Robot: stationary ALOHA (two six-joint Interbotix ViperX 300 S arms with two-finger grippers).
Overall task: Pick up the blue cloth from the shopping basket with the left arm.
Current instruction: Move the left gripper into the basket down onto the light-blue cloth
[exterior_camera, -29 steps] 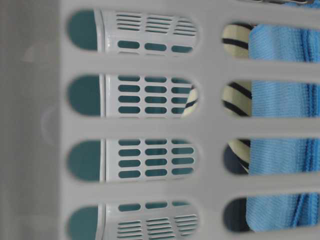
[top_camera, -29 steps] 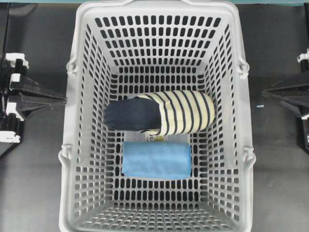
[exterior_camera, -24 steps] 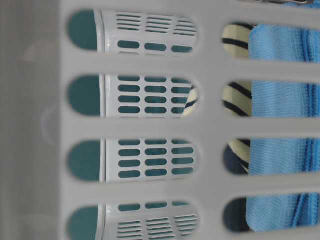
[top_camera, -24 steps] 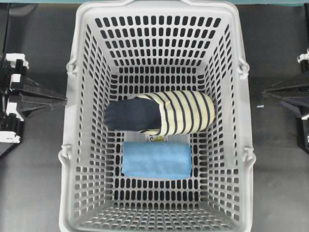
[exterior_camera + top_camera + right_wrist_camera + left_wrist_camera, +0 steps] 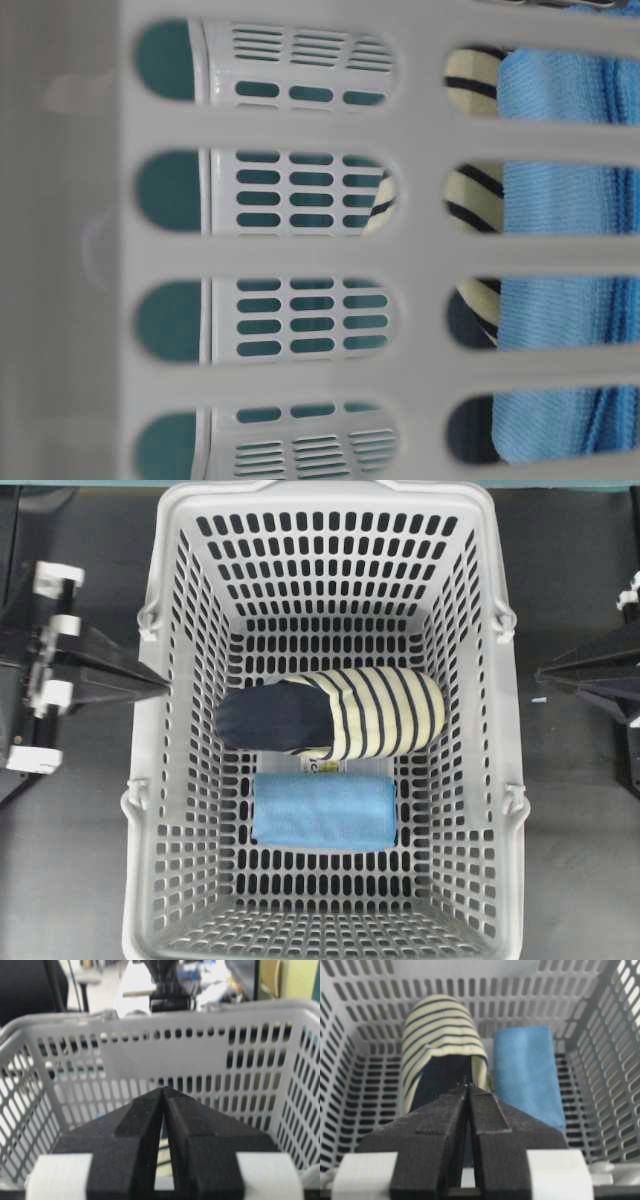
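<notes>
- Basket (image 5: 172, 780): light grey, slotted walls and floor, centred on dark tabletop (image 5: 575, 880), filling most of overhead view; handle clips on both long rims.
- Blue cloth (image 5: 324, 811): folded rectangle, flat on basket floor, toward near end, roughly midway between side walls. Untouched by either pincer. Also seen in left wrist view (image 5: 527, 1072) and through wall slots at table level (image 5: 560, 210).
- Striped roll (image 5: 375, 712): navy and cream, lying crosswise on basket floor just behind cloth, edges touching or nearly so; navy end toward left wall.
- Small label or tag (image 5: 327, 767): partly visible between roll and cloth; detail too small to read.
- Left pincer (image 5: 468, 1086): jaws pressed together, nothing held. Outside basket by left wall, tip (image 5: 160, 685) at or just over rim, pointing inward toward navy end of roll; well apart from cloth.
- Right pincer (image 5: 163, 1091): jaws pressed together, nothing held. Outside basket on tabletop near right edge, tip (image 5: 545, 672) pointing at right wall, clear of rim.
- Background beyond basket in right wrist view: blurred room clutter, not identifiable.
</notes>
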